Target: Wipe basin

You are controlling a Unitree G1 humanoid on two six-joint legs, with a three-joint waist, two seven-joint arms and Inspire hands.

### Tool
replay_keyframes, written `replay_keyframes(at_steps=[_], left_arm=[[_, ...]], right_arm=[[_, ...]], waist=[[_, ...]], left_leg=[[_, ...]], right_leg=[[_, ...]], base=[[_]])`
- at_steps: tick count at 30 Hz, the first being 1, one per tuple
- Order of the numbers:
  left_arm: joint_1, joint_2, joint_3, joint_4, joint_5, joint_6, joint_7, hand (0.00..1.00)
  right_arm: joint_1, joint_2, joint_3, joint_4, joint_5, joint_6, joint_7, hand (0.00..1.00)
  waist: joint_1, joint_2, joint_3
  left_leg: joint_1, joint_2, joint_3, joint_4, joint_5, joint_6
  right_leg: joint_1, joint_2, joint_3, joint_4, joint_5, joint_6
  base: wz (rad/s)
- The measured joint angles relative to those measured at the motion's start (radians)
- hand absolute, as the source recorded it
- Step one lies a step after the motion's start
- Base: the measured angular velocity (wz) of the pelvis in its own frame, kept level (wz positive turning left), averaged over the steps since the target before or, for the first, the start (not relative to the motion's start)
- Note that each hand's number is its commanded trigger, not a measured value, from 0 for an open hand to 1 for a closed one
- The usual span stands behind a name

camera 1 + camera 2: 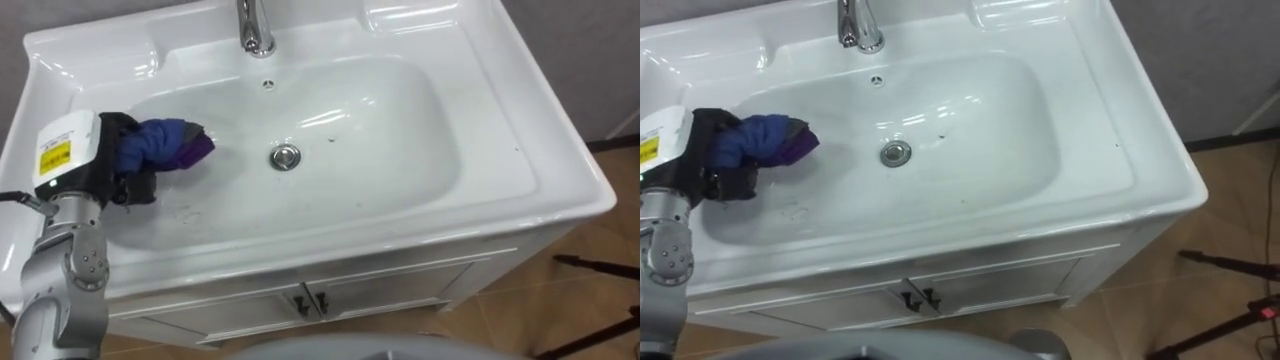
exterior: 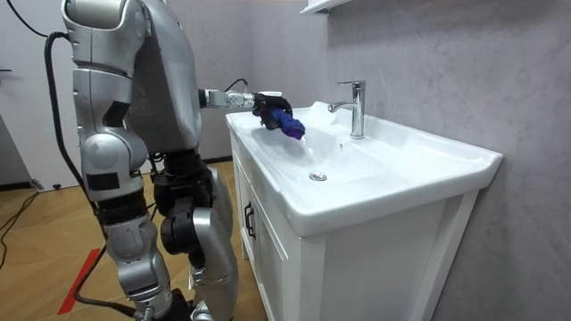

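A white basin (image 1: 420, 215) (image 1: 1040, 190) (image 2: 375, 169) is sunk into a white vanity top, with a chrome drain (image 1: 286, 156) (image 1: 896, 152) in its middle. My left hand (image 1: 125, 165) (image 1: 725, 160) (image 2: 266, 109) is at the basin's left slope, its dark fingers curled round a bunched blue and purple cloth (image 1: 165, 143) (image 1: 765, 140) (image 2: 290, 124). The cloth sticks out to the right of the hand, over the bowl's left inner wall; I cannot tell whether it touches it. In the room view I stand at the vanity's front with the left arm reaching over the basin.
A chrome tap (image 1: 255, 30) (image 1: 860, 28) (image 2: 354, 107) rises at the back of the basin, with an overflow hole (image 1: 267, 83) below it. Cabinet doors with dark handles (image 1: 310, 303) sit under the front rim. Wooden floor lies to the right.
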Motion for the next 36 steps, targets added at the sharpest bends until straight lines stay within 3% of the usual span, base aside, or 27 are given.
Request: replay_keyframes(at_steps=[9,15,23,29,36], left_arm=[[-0.061,0.002,0.007,0.130,-0.030,0.025,0.087,1.00],[-0.071,0.009,0.014,0.199,-0.036,0.036,0.164,1.00],[-0.110,0.013,0.094,0.242,-0.018,0.043,0.227,1.00],[-0.125,0.028,0.125,0.286,-0.020,0.089,0.278,1.00],[-0.126,0.048,0.125,0.325,-0.019,0.140,0.297,1.00]], right_arm=[[0.008,0.003,0.000,-0.034,-0.001,0.028,0.002,0.00],[0.030,0.014,0.000,-0.049,-0.007,0.033,0.014,0.00],[0.052,0.025,-0.002,-0.052,-0.035,0.050,0.022,0.00],[0.060,0.026,-0.015,-0.075,-0.035,0.089,0.018,0.00],[0.067,0.026,-0.071,-0.085,-0.037,0.098,0.012,0.00]], waist=[[0.000,0.000,-0.0014],[-0.024,-0.005,-0.0040],[-0.023,-0.004,-0.0064],[-0.024,0.002,-0.0051],[-0.025,0.006,-0.0040]], left_leg=[[0.021,0.001,0.026,-0.007,0.000,0.000],[0.027,0.001,0.027,-0.009,0.000,0.000],[0.026,0.001,0.032,-0.007,0.000,0.000],[0.026,0.002,0.047,-0.007,0.000,0.000],[0.025,0.002,0.050,-0.012,0.000,0.000]], right_leg=[[0.004,0.003,0.029,0.004,0.001,0.001],[0.010,0.009,0.050,0.002,0.001,0.002],[0.002,0.019,0.081,0.002,0.004,-0.001],[0.001,0.017,0.082,0.003,0.004,0.000],[0.000,0.016,0.080,0.002,0.004,0.000]], base=[[-0.08],[-0.03],[-0.05],[0.00],[0.00]])
